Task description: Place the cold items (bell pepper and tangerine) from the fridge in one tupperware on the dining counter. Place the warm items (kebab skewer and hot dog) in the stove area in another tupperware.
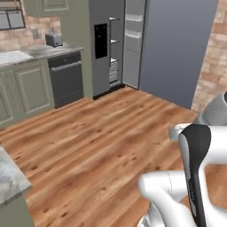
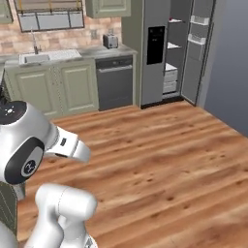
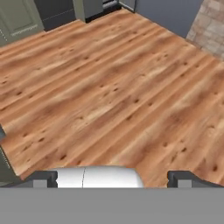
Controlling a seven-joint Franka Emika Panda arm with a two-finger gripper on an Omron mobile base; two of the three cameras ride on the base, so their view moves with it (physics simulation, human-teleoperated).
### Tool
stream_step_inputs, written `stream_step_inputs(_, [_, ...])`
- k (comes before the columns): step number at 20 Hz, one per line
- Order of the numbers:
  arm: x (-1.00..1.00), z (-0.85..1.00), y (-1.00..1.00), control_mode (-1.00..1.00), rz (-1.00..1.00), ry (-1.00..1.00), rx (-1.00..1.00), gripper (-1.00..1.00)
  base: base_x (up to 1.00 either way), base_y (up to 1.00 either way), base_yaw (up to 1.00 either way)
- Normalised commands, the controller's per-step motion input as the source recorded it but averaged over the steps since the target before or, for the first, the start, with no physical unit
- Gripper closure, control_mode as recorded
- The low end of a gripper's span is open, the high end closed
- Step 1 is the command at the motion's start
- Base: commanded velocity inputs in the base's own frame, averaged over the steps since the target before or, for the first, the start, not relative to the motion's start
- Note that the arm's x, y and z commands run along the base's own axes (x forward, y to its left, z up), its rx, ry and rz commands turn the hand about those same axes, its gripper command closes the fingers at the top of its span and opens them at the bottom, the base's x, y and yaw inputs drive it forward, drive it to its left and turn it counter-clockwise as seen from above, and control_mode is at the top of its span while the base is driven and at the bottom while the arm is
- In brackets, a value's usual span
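The fridge (image 1: pixel 116 48) stands open at the far side of the room, its door (image 1: pixel 177 48) swung out to the right; the same fridge (image 2: pixel 173 48) shows white shelves and drawers, with something small and red, likely the bell pepper, on the upper shelf. The tangerine, kebab skewer, hot dog and tupperware are out of view. My gripper (image 3: pixel 113 179) hangs over the wooden floor, open, with its two dark fingertips (image 3: pixel 43 178) far apart and nothing between them. The white arm (image 1: pixel 195 168) is folded low in front of the base.
Green cabinets with a sink (image 2: pixel 48 56), a toaster (image 2: pixel 110 41) and a dark dishwasher (image 2: pixel 115 82) line the back wall left of the fridge. A marble counter corner (image 1: pixel 9 177) juts in at the near left. A brick wall (image 1: pixel 213 66) bounds the right. Wooden floor (image 1: pixel 111 133) lies between.
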Motion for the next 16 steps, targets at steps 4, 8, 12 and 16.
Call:
stream_step_inputs(4, [0.00, 0.00, 0.00, 1.00, 0.00, 0.00, 0.00, -1.00, 1.00, -0.42, 0.21])
stream_step_inputs(8, [0.00, 0.00, 0.00, 1.00, 0.00, 0.00, 0.00, -1.00, 1.00, -0.49, 0.15])
stream_step_inputs(12, [0.00, 0.00, 0.00, 1.00, 0.00, 0.00, 0.00, -1.00, 1.00, -0.52, 0.15])
stream_step_inputs(16, [0.00, 0.00, 0.00, 1.00, 0.00, 0.00, 0.00, -1.00, 1.00, -0.50, 0.16])
